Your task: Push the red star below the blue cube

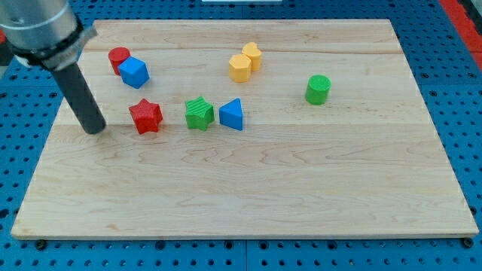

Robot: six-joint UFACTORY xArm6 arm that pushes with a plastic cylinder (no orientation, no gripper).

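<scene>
The red star [145,116] lies on the wooden board [248,181] at the view's left. The blue cube [134,72] sits above it, slightly to the left, touching a red cylinder [118,58]. My tip [96,130] rests on the board to the left of the red star, a short gap away, not touching it. The dark rod rises from the tip toward the view's top left.
A green star-like block [199,114] and a blue triangular block [232,114] lie in a row to the right of the red star. Two yellow blocks [245,62] touch each other near the top centre. A green cylinder [318,89] stands at the right.
</scene>
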